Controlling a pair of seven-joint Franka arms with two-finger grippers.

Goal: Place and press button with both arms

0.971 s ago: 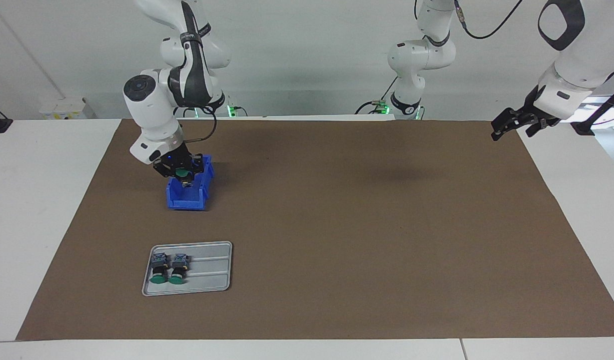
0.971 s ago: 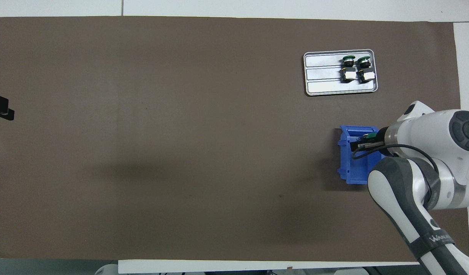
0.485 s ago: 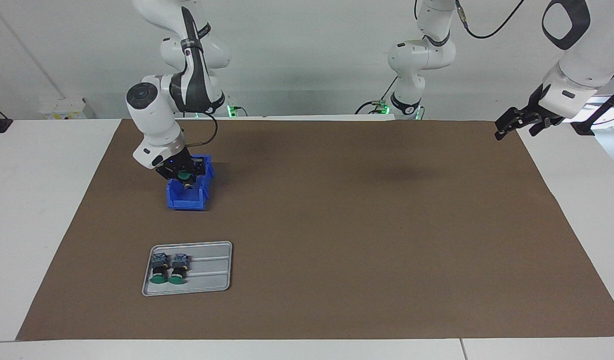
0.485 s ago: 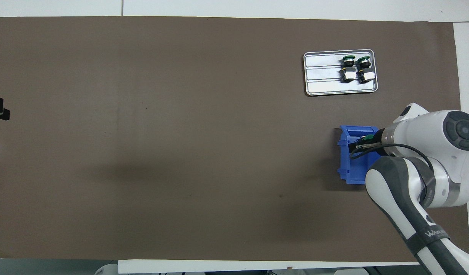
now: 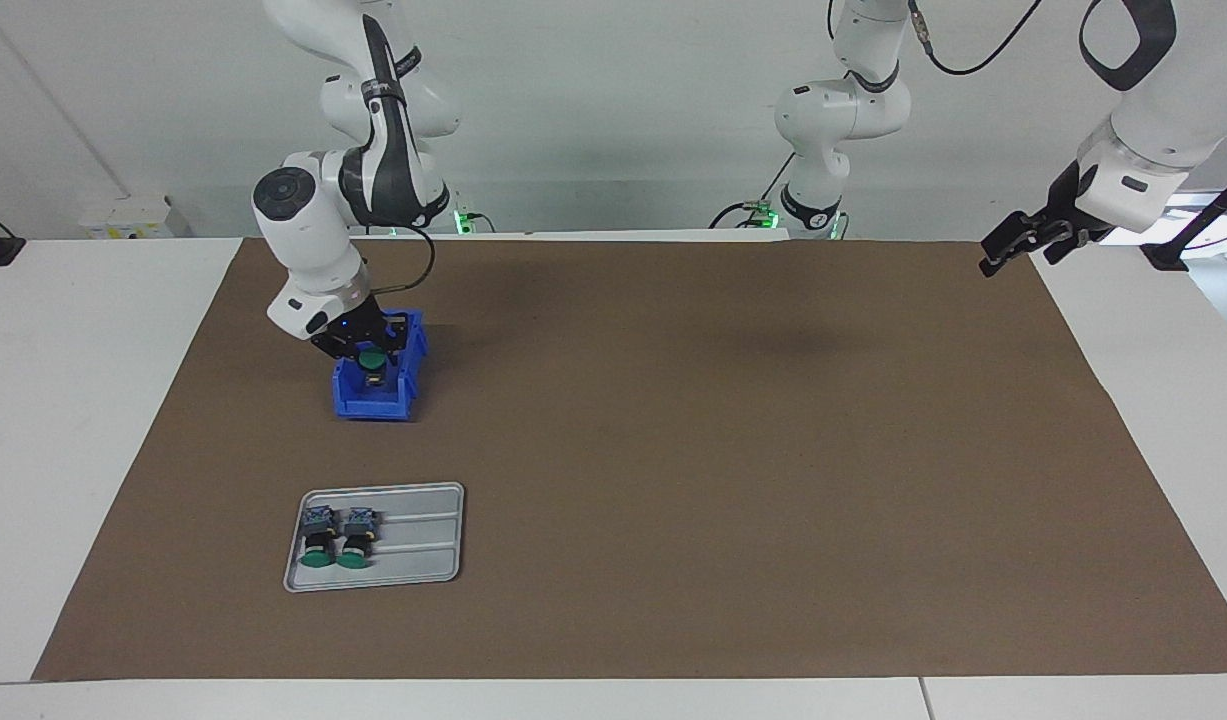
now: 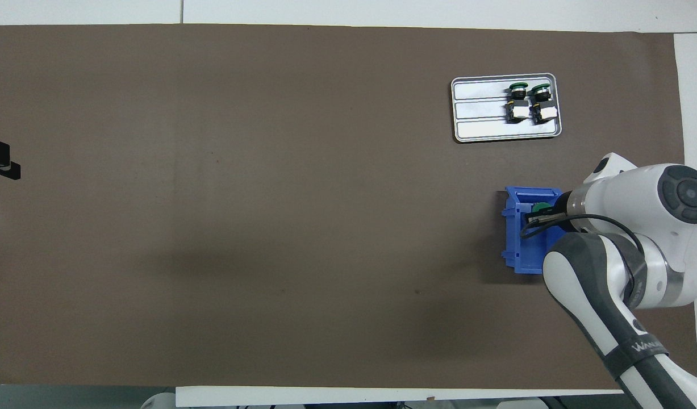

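Right hand is releasing the button over the blue bin; a tilted release risks toppling it. Left hand is waiting; open and empty.

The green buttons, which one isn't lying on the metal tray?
The button at the right gripper, over the blue bin. The other two buttons lie side by side on the tray.

Blue bin; green-capped buttons; silver tray; brown mat.
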